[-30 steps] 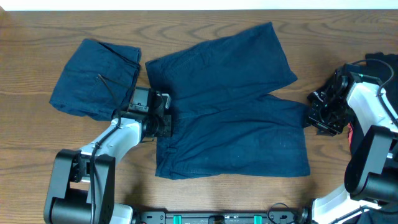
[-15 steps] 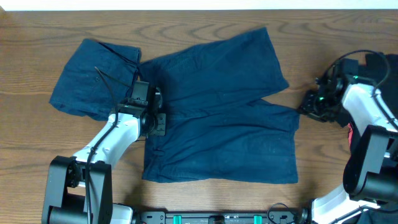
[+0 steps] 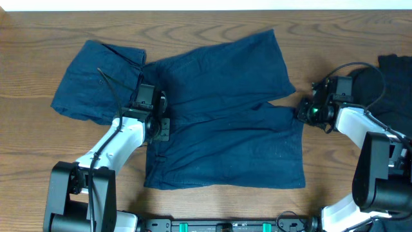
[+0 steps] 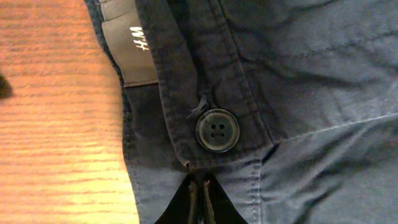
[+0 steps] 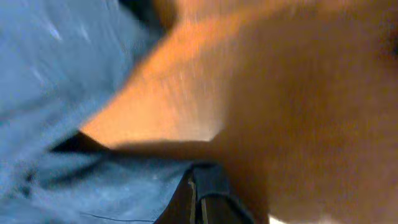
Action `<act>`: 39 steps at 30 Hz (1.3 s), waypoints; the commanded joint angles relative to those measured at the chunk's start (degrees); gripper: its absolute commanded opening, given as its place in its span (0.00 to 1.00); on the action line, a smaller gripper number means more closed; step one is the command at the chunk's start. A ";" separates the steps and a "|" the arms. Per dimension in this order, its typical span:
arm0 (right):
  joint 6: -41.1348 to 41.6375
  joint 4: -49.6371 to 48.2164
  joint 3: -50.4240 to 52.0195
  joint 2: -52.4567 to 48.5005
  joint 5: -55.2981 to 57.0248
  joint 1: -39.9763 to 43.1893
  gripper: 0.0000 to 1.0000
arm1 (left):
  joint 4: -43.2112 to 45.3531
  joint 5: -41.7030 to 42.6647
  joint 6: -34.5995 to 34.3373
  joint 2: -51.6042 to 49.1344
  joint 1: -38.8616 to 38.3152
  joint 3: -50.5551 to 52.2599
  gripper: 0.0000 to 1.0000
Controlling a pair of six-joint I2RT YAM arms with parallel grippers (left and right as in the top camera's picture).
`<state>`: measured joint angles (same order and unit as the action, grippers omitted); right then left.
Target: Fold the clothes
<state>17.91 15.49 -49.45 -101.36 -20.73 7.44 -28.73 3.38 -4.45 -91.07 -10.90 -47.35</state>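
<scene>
1. Across the middle of the wooden tabletop (image 3: 212, 26) lie spread shorts (image 3: 225, 129), dark navy, with the waistband to the left and two legs to the right.
2. Folded shorts (image 3: 90, 84) of the same colour sit at the upper left, touching the spread pair.
3. Left fingers (image 4: 186, 208) are clenched on the spread pair's waistband, just below a button (image 4: 217, 130) and near a grey label (image 4: 132, 53).
4. Right fingers (image 5: 214, 193) are pressed together at the lower leg's hem; blur hides whether cloth is caught.
</scene>
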 commanded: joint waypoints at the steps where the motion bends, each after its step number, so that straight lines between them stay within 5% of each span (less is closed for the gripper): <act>1: 7.26 -4.26 -0.50 -0.63 -5.16 3.26 0.01 | -0.68 -3.23 0.72 0.52 0.35 -0.68 0.06; 7: 10.71 -11.17 -0.57 -0.63 -4.35 7.43 0.05 | 0.81 -3.21 -0.39 0.52 1.42 -0.68 0.06; 10: 7.28 -11.87 -0.59 -0.55 -5.88 8.61 0.49 | 1.49 -3.19 -0.57 0.52 2.29 -0.68 0.06; 13: 3.04 -9.62 -0.61 0.17 -8.96 10.78 0.66 | 1.57 -3.15 -0.57 0.52 2.75 -0.68 0.06; 18: -4.00 3.13 -0.61 3.89 -13.03 14.34 0.65 | 1.53 -2.51 -0.59 0.52 2.84 -0.68 0.16; 21: -8.83 14.23 -0.61 6.78 -12.46 14.40 0.65 | 1.46 -2.54 -0.59 0.52 2.86 -0.74 0.49; 23: -10.88 19.39 -0.59 8.37 -11.76 14.38 0.62 | -0.13 -2.36 -0.61 0.55 2.84 -1.44 0.58; 33: -10.10 47.84 0.63 10.71 2.56 12.44 0.61 | -19.54 2.10 -0.61 6.80 2.84 -13.90 0.76; 39: -3.96 42.49 7.67 10.71 2.89 9.66 0.56 | -27.43 9.51 -3.37 10.67 2.84 -14.49 0.87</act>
<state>9.96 60.01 -44.93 -91.33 -20.10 18.94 -53.21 7.70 -5.76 -81.06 -8.34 -61.67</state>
